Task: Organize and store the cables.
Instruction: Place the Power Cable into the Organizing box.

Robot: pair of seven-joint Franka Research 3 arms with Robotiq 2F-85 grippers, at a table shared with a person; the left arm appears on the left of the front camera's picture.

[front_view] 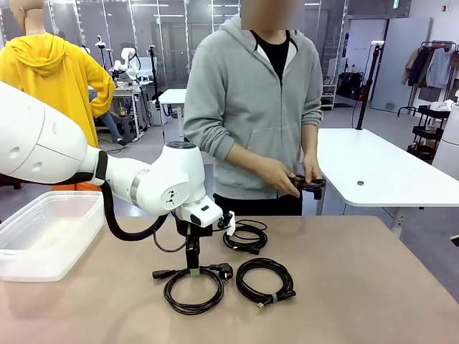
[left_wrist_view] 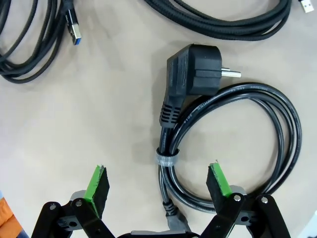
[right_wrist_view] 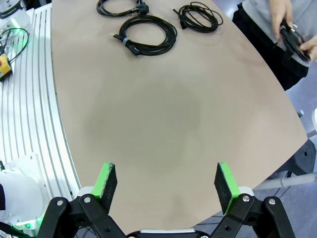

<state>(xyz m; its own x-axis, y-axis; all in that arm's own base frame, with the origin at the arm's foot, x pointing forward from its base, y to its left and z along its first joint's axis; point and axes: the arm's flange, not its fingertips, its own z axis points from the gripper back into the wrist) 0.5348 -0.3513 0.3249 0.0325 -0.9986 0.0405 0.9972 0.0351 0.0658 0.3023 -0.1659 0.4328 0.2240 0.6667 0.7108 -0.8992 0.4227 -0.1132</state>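
Three coiled black cables lie on the tan table: one with a power plug (front_view: 193, 288), one bound by a small tie (front_view: 265, 281), and a thinner one (front_view: 245, 236) behind them. My left gripper (front_view: 192, 266) hangs open just above the power-plug cable. In the left wrist view that cable (left_wrist_view: 195, 74) runs up between the green pads (left_wrist_view: 96, 184) of the left gripper (left_wrist_view: 158, 186), its grey tie just beyond them. My right gripper (right_wrist_view: 162, 186) stands open over bare table, far from the cables (right_wrist_view: 148, 34). The person's hands hold another coiled cable (front_view: 308, 183) at the far edge.
A clear plastic container (front_view: 43, 229) stands open at the table's left edge. The person (front_view: 258, 107) stands at the far side. In the left wrist view, a cable with a USB plug (left_wrist_view: 29, 44) and a braided one (left_wrist_view: 237, 22) lie beyond. A white table (front_view: 387, 172) stands behind.
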